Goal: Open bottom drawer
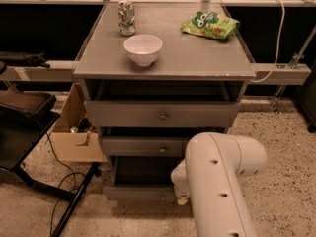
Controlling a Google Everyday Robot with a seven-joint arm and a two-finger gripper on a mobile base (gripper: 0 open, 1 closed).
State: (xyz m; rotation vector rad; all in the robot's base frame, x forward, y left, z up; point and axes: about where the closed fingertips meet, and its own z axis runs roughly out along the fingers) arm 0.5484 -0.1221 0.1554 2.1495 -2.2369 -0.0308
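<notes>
I'm looking down on a grey worktop (197, 58) topping a three-drawer cabinet, which is sitting on a speckled floor (281, 137). A grey rail (284, 75) is running off past the worktop's right edge, with a white cable (281, 28) hanging down onto it. Dark furniture (24, 105) is sitting off the left edge, and a black cable (57, 179) and a black stand leg (74, 209) are lying on the floor below it.

On the worktop I'm seeing a can (126, 18) standing upright at the rear left corner. A white bowl (143, 49) is sitting just in front of it, left of centre, and looking empty. A green snack bag (210, 24) is lying near the rear right corner.

A cardboard box (74, 142) is sitting open on the floor against the cabinet's left side; I can't make out the small contents.

The top drawer (123, 113) and middle drawer (131, 146) are each showing a dark gap above the front. The bottom drawer (133, 192) is sitting lowest, at floor level, pulled out partway with its dark inside showing.

The white arm (217, 181) is coming in from the bottom edge and covering the cabinet's lower right. The gripper (181, 195) is sitting near the middle of the bottom drawer's front. I cannot tell whether it is clenched or released.
</notes>
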